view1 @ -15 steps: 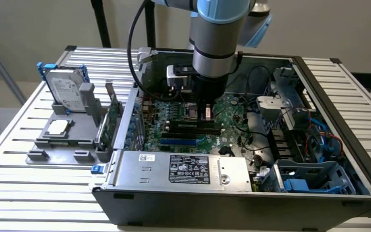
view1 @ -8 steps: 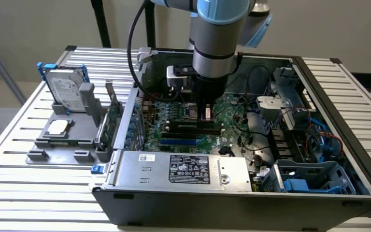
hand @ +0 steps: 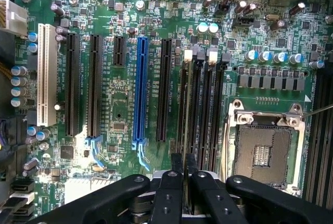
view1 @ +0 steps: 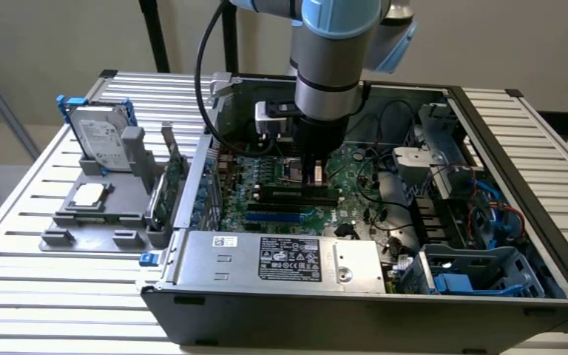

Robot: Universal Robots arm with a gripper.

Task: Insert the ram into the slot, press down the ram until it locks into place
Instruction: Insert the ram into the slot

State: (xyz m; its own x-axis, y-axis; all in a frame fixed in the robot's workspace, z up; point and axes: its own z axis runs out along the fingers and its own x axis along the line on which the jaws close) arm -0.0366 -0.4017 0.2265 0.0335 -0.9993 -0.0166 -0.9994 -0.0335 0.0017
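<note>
My gripper point(view1: 312, 180) reaches down into the open computer case over the motherboard's memory sockets. In the wrist view the two black fingers stand close together, and the gripper point(hand: 183, 157) is shut on the ram point(hand: 186, 104). The ram appears edge-on as a thin dark line. It stands in the slot point(hand: 181, 110), the outermost of several parallel black sockets, on the side away from the processor socket. In the exterior view the ram point(view1: 282, 194) is a long dark-green strip lying along the slot under the fingers. How deep it sits, and its end clips, I cannot make out.
The open processor socket point(hand: 263, 151) lies beside the memory sockets, and a blue slot point(hand: 140, 89) and black card slots lie on the other side. A power supply point(view1: 274, 259) fills the case front. An upright green card point(view1: 172, 181) and a hard drive point(view1: 101, 140) stand outside, on the exterior view's left.
</note>
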